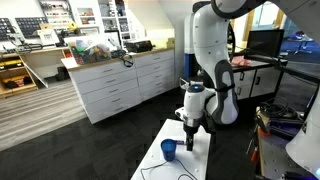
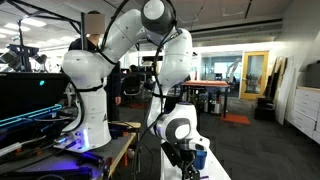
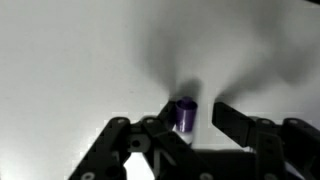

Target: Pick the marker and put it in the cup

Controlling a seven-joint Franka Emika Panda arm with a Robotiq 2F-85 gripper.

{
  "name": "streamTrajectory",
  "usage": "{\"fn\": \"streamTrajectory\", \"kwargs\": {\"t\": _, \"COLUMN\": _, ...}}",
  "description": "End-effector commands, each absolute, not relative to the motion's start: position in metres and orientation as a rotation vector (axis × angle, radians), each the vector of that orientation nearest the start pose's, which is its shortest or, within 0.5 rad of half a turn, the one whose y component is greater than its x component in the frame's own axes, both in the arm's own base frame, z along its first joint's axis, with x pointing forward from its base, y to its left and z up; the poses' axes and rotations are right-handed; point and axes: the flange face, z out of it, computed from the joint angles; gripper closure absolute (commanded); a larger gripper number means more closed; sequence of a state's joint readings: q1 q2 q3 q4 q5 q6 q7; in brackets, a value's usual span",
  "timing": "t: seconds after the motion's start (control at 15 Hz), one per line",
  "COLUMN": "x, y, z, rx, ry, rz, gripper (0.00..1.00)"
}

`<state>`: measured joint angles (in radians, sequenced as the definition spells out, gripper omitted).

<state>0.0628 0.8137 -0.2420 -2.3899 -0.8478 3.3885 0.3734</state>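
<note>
While end effector [image 1: 190,143] hovers near cup [image 1: 168,150] | marker [image 3: 184,113] between fingers [image 3: 232,120]

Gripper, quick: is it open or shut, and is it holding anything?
Gripper: cannot be told; fingers sit either side of a small purple thing, grip unclear.

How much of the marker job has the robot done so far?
Done: the gripper is at the marker, which sits between its fingers in the wrist view. In hand: the grab itself. A gap shows on one side, so I cannot tell if the marker is clamped. Left: carrying it to the blue cup, which stands apart from the gripper on the white table, and dropping it in.
</note>
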Motion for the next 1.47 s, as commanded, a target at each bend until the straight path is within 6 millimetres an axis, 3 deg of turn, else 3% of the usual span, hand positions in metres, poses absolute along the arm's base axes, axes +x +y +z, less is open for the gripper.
{"fn": "streamTrajectory", "kwargs": {"t": 0.0, "x": 0.4128, "y": -0.0216, "z": 0.012, "rx": -3.085, "ry": -0.489, "rz": -0.171, "gripper": 0.86}}
{"fn": "streamTrajectory", "kwargs": {"t": 0.13, "x": 0.4119, "y": -0.0241, "z": 0.0114, "rx": -3.075, "ry": -0.46, "rz": -0.173, "gripper": 0.97}}
{"fn": "streamTrajectory", "kwargs": {"t": 0.27, "x": 0.4115, "y": -0.0257, "z": 0.0107, "rx": -3.072, "ry": -0.434, "rz": -0.17, "gripper": 1.0}}
{"fn": "streamTrajectory", "kwargs": {"t": 0.87, "x": 0.4087, "y": -0.029, "z": 0.0126, "rx": -3.087, "ry": -0.402, "rz": -0.141, "gripper": 0.96}}
{"fn": "streamTrajectory", "kwargs": {"t": 0.93, "x": 0.4086, "y": -0.0284, "z": 0.012, "rx": -3.087, "ry": -0.404, "rz": -0.141, "gripper": 0.69}}
{"fn": "streamTrajectory", "kwargs": {"t": 1.0, "x": 0.4082, "y": -0.0282, "z": 0.0119, "rx": -3.087, "ry": -0.402, "rz": -0.138, "gripper": 0.71}}
{"fn": "streamTrajectory", "kwargs": {"t": 1.07, "x": 0.4082, "y": -0.0278, "z": 0.012, "rx": -3.087, "ry": -0.394, "rz": -0.137, "gripper": 0.61}}
{"fn": "streamTrajectory", "kwargs": {"t": 1.4, "x": 0.4087, "y": -0.0274, "z": 0.0147, "rx": -3.095, "ry": -0.376, "rz": -0.132, "gripper": 0.28}}
